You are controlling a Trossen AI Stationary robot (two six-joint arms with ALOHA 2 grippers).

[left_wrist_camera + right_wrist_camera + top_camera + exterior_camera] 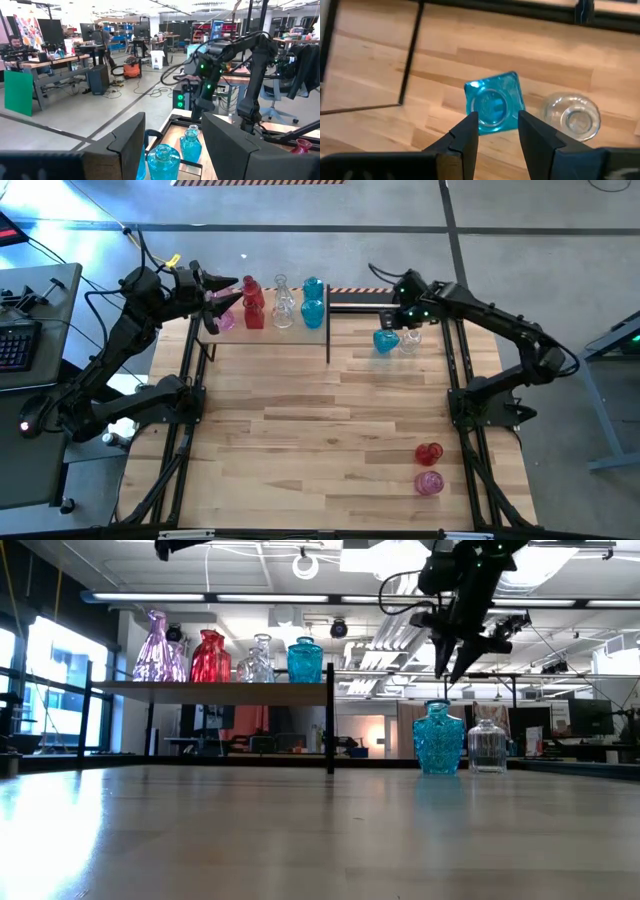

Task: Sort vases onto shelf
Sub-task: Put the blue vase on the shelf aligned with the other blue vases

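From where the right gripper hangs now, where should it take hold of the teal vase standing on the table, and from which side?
Take the teal vase by its narrow neck, from straight above. It stands upright, mouth up, below the open right gripper. The clear vase stands close beside it, so a sideways approach looks risky.

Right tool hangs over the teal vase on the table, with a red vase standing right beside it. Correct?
Not quite. The vase beside the teal vase is clear, not red, as the low view shows. The right tool does hang over the teal vase on the table.
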